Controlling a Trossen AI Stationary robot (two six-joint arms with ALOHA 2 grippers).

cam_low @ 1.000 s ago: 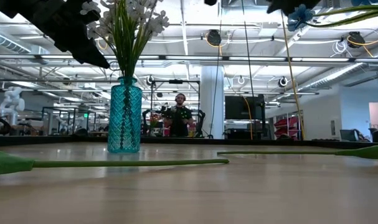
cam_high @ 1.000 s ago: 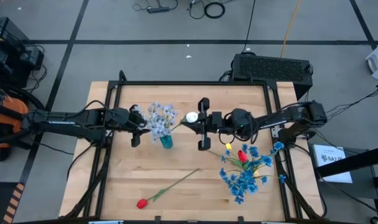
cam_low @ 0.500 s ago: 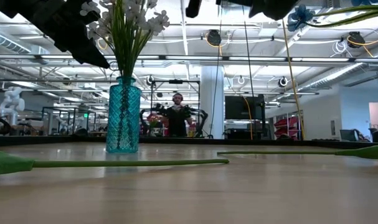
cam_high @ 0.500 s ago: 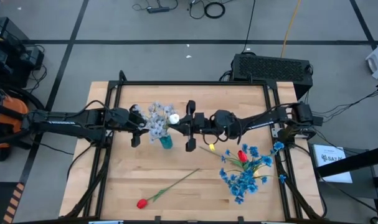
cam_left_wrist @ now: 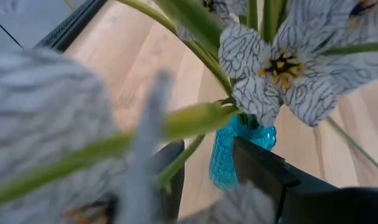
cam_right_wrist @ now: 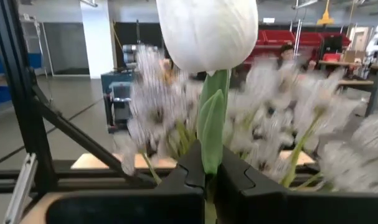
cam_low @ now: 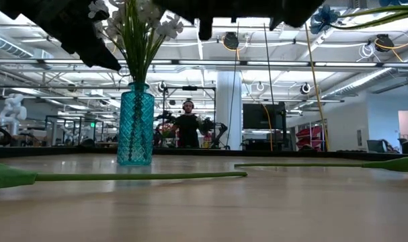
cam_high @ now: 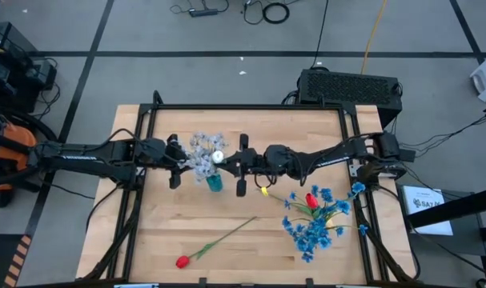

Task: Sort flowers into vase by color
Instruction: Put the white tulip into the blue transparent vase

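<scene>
We see the white tulip (cam_right_wrist: 207,31) pinched by its stem in the right gripper (cam_high: 241,165), whose jaws are closed tight on it, just beside the pale sprays (cam_high: 201,154) in the teal vase (cam_low: 134,125). The left gripper (cam_high: 175,162) stands half-parted around those sprays, on the vase's other side

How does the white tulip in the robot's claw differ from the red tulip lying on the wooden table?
The white tulip bud is held upright in the right gripper, up beside the pale flowers in the teal glass vase. The red tulip lies flat and alone near the table's front edge, untouched. Both have one closed bud on a thin green stem.
</scene>
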